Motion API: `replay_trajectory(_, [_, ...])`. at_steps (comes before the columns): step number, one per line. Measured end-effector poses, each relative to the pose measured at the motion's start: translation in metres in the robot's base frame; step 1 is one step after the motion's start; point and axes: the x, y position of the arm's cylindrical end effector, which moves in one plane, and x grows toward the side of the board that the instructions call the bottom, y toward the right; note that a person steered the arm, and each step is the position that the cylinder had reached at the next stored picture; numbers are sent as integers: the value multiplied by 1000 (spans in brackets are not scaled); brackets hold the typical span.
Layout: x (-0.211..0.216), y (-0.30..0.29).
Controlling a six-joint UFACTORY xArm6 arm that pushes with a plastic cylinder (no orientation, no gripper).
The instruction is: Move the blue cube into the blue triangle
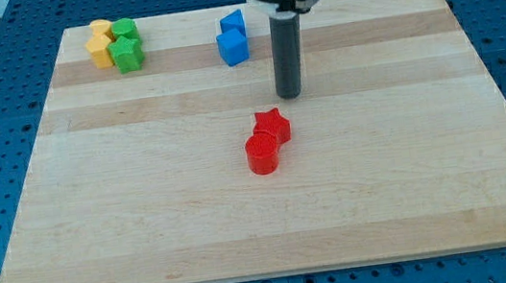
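The blue cube [233, 47] sits near the view's top, a little left of centre. The blue triangle [232, 21] lies just above it, touching it or nearly so. My tip [290, 94] is at the lower end of the dark rod, to the right of and below both blue blocks, with a clear gap between them. It stands a little above the red star.
A red star [273, 124] and a red cylinder [261, 154] sit together below my tip. At the view's top left, two yellow blocks [101, 50] and two green blocks [127, 52] form a cluster. The wooden board [433, 187] lies on a blue pegboard table.
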Motion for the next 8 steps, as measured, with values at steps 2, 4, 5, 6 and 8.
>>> replay_trajectory(2, [-96,8])
replay_trajectory(4, [-182,-8])
replay_trajectory(5, [-186,-51])
replay_trajectory(6, [-180,-101])
replay_trajectory(8, [-141,-114])
